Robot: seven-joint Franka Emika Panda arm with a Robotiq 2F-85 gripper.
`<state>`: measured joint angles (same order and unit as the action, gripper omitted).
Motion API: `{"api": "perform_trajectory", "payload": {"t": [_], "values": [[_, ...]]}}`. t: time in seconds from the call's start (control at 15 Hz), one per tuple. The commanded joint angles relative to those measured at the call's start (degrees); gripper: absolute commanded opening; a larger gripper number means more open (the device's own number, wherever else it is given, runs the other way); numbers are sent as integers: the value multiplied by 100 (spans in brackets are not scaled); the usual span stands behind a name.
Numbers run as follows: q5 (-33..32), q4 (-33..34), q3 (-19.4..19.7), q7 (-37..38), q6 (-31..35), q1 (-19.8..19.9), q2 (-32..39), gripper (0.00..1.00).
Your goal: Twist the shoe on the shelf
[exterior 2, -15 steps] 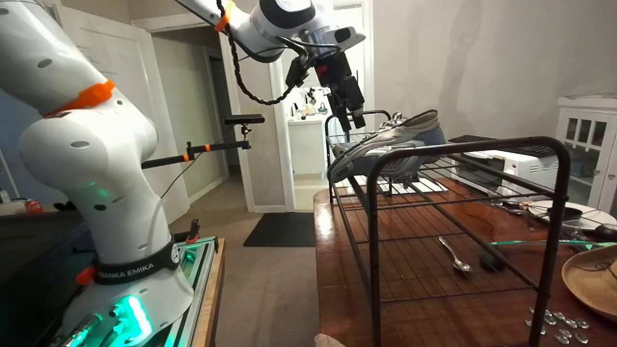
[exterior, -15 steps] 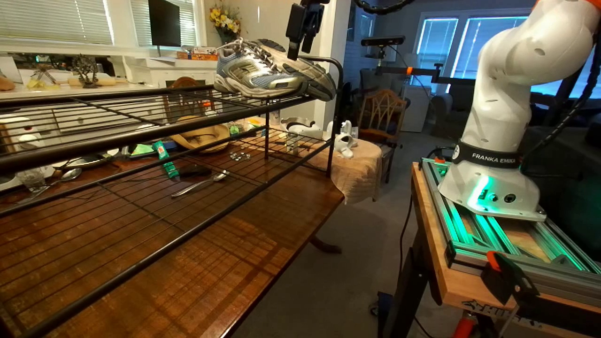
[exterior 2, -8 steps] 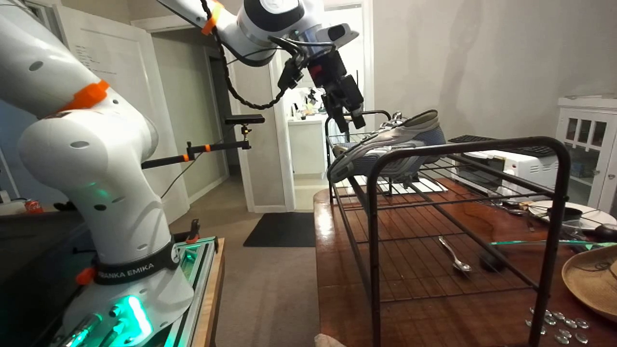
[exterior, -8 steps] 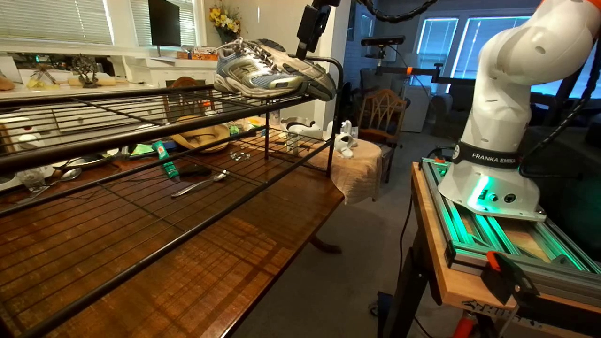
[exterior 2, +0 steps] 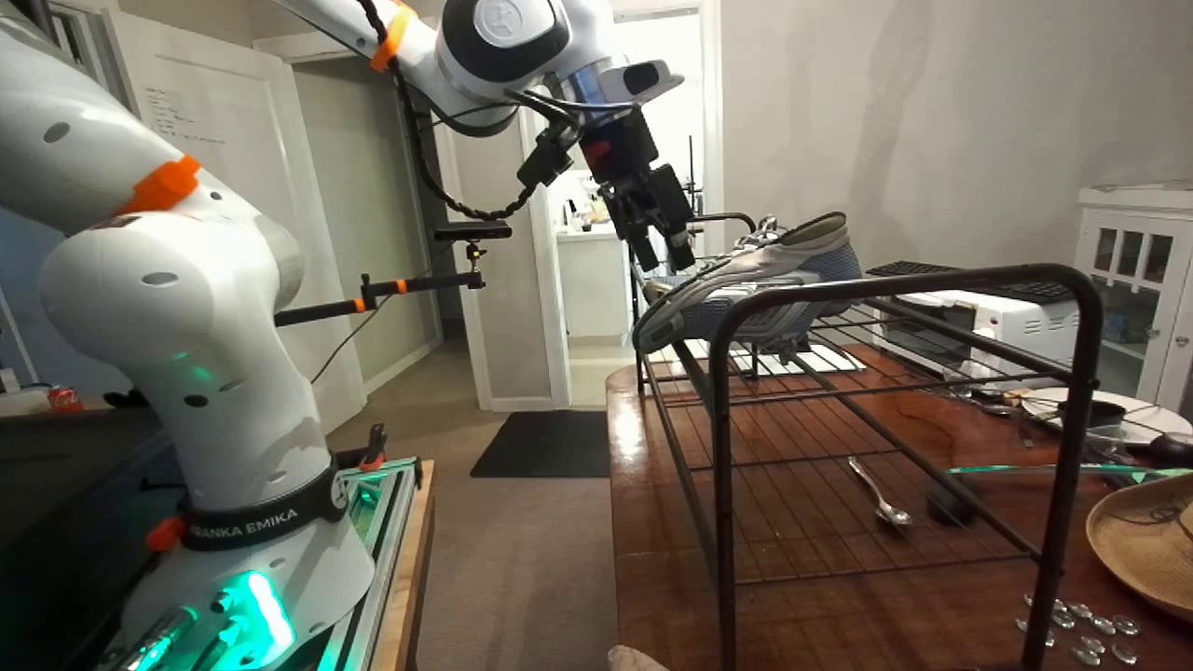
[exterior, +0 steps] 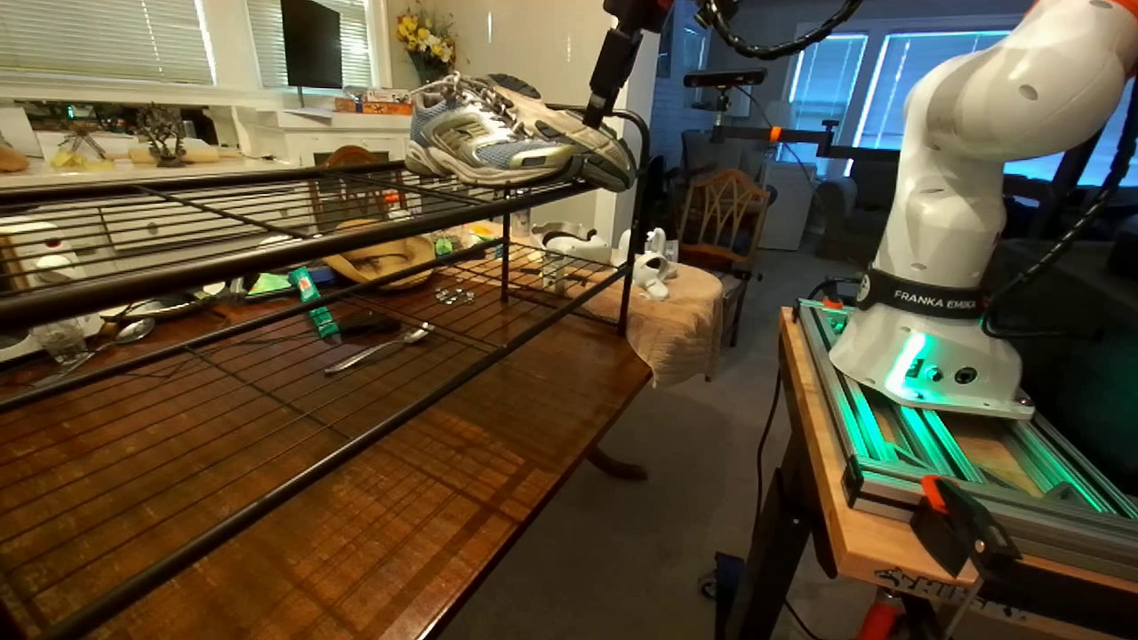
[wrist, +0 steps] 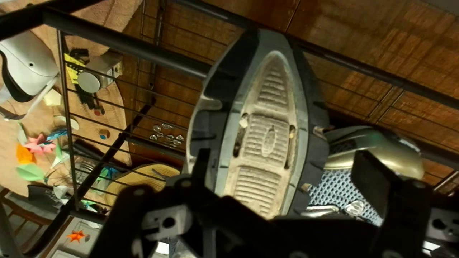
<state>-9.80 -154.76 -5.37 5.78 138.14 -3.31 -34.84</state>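
Two silver-grey sneakers lie together at one end of the shelf's top, a black wire rack (exterior: 311, 244) (exterior 2: 904, 281). One shoe (exterior: 480, 142) stands sole down. The other shoe (exterior: 609, 160) leans against it; in the wrist view its pale ridged sole (wrist: 267, 136) faces the camera. The upright shoe's mesh upper (wrist: 340, 182) shows beside it. The pair also shows in an exterior view (exterior 2: 774, 289). My gripper (wrist: 287, 168) is open and empty, its fingers wide apart above the shoes. Its fingertips are near the toe end in both exterior views (exterior: 596, 116) (exterior 2: 664, 256); contact cannot be told.
The rack stands on a brown wooden table (exterior 2: 671, 578). A spoon (exterior 2: 878, 494), a straw hat (exterior 2: 1142, 536) and glass beads (exterior 2: 1090, 624) lie under or beside it. A white toaster oven (exterior 2: 1016, 340) stands behind. The rack's end frame (exterior: 636, 231) rises beside the shoes.
My gripper has shifted toward the robot's base side and lowered slightly, turning a little so its fingers overlap in an exterior view. The shoes and shelf have not moved.
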Motion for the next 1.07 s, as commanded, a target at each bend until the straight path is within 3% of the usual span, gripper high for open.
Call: {"api": "perform_trajectory", "payload": {"t": [0.0, 0.33, 0.4, 0.53, 0.8, 1.0], "values": [[139, -481, 105, -433, 151, -142, -446, 100], [-295, -231, -147, -471, 199, 98, -395, 100], [-415, -558, -191, -404, 390, 157, -624, 100], [-527, -254, -300, -314, 280, 269, -392, 100], [-388, -261, -307, -125, -231, 397, -276, 100], [-298, -270, -216, 31, -137, 444, -95, 100]]}}
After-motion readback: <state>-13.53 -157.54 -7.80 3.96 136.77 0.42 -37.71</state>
